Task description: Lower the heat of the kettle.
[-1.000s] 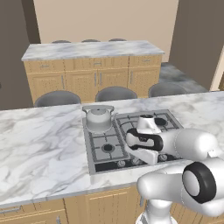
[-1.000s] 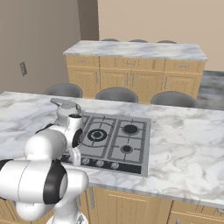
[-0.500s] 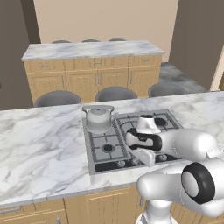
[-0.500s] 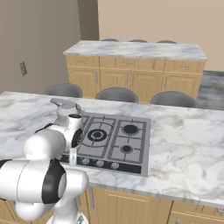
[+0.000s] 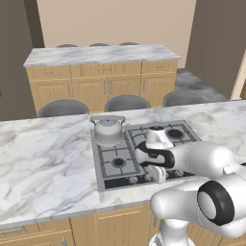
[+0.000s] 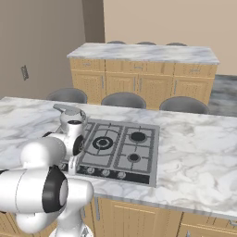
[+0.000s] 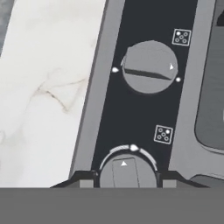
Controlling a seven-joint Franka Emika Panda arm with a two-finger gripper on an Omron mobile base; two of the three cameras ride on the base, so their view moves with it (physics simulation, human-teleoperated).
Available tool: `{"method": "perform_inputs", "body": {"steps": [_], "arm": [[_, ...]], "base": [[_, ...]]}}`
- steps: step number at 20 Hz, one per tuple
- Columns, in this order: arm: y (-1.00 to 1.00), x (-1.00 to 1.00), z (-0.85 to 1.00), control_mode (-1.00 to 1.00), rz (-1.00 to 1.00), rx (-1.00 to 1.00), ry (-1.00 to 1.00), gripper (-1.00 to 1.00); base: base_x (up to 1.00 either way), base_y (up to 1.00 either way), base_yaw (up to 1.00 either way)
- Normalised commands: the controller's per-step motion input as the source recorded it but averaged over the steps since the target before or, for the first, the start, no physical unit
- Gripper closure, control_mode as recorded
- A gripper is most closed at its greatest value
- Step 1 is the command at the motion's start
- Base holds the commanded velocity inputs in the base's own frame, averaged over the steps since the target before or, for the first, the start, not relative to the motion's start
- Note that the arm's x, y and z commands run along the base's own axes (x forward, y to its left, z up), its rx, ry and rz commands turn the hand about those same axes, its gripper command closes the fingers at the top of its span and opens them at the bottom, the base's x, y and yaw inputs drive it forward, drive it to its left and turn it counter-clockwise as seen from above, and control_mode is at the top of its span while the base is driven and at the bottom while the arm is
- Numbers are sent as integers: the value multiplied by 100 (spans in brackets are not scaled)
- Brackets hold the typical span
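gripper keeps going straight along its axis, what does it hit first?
Most likely the stove knob sitting between the gripper's fingertips on the dark control panel. Contact may already be made; depth is unclear.

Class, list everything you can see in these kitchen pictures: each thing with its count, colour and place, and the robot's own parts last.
Kettle: one, silver-grey, on the hob's rear left burner.
Hob: one, grey with dark burners, set into the near counter.
Knobs: grey, in a row along the hob's dark front strip; two in the hand view.
Near counter: one, white marble, over wooden cabinets.
Far island: one, marble top, wooden doors, behind.
Stools: three, dark grey, between counter and island.
Claw: one, dark tips either side of the nearer knob.
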Motion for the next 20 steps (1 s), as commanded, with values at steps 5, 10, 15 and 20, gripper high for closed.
{"method": "perform_inputs", "body": {"steps": [5, 10, 15, 20], "arm": [[0, -40, -18, -100, -31, -2, 0, 100], [0, -36, -13, -100, -29, 0, 0, 100], [0, -32, -18, -100, -31, 0, 0, 100], [0, -32, -19, -100, -32, 0, 0, 100]], "base": [[0, 0, 0], [0, 0, 0], [0, 0, 0], [0, 0, 0]]}}
